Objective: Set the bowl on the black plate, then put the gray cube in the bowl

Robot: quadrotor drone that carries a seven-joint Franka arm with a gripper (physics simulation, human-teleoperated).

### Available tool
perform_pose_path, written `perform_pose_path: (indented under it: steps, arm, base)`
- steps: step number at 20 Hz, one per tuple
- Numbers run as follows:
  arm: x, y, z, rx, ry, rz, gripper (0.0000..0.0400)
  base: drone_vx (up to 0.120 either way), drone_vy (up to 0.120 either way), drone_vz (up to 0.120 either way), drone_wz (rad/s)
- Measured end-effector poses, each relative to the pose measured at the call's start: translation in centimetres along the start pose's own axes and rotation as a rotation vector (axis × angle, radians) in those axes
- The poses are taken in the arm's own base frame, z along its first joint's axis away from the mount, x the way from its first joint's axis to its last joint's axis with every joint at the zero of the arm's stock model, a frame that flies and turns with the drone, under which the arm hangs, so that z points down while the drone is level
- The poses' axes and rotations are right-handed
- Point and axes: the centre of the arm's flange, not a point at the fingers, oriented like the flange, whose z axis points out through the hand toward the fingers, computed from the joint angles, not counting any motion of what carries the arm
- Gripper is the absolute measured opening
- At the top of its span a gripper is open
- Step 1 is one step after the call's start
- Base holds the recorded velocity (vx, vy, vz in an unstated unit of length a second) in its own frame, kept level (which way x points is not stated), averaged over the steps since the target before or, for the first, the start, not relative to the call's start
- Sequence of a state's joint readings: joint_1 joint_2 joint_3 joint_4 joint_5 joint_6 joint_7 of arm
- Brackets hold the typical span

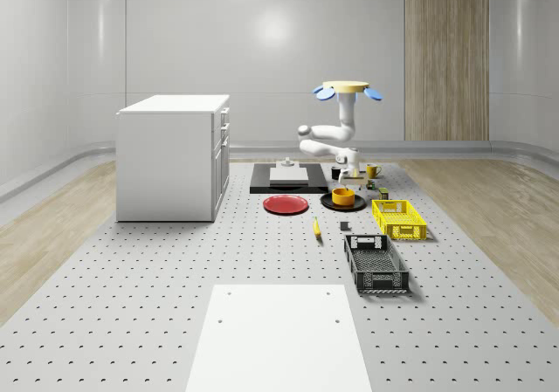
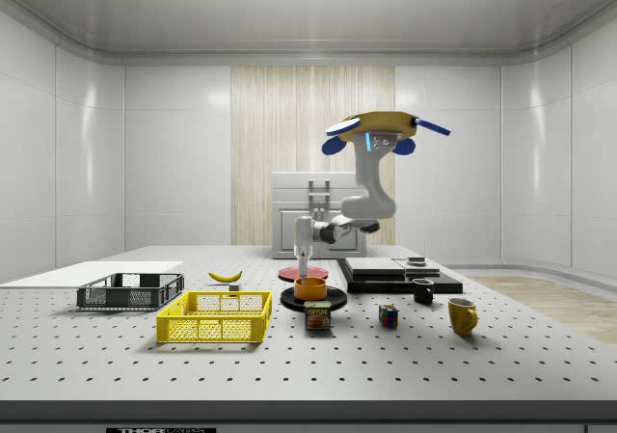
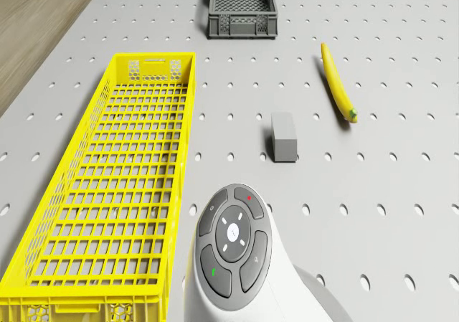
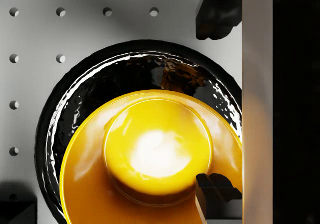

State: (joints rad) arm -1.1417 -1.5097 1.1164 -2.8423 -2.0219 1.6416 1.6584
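Bowl on the black plate, hand above it

The orange bowl point(image 1: 343, 197) sits on the black plate point(image 1: 327, 202); the drone point(image 2: 378, 130) hovers over the bench point(image 1: 131, 305), the hand point(image 2: 305, 259) hanging just over the bowl's rim, and I cannot tell whether its fingers are spread. The gray cube point(image 3: 284, 137) lies apart, between yellow crate point(image 3: 107, 193) and banana point(image 3: 338, 91).

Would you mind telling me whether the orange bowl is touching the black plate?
Touching: in the wrist view the bowl sits within the black plate; the side view shows no gap.
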Motion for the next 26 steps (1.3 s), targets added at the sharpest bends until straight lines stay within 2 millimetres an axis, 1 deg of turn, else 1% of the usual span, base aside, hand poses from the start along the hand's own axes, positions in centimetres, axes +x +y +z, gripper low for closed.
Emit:
perform_pose_path:
  steps: [13, 26]
  arm:
    - [-0.01, -0.01, 0.0, 0.0, 0.0, 0.0, 0.04]
    - [-0.01, -0.01, 0.0, 0.0, 0.0, 0.0, 0.04]
  base:
    - [0.12, -0.12, 0.0, 0.0]
    - [0.12, 0.0, 0.0, 0.0]
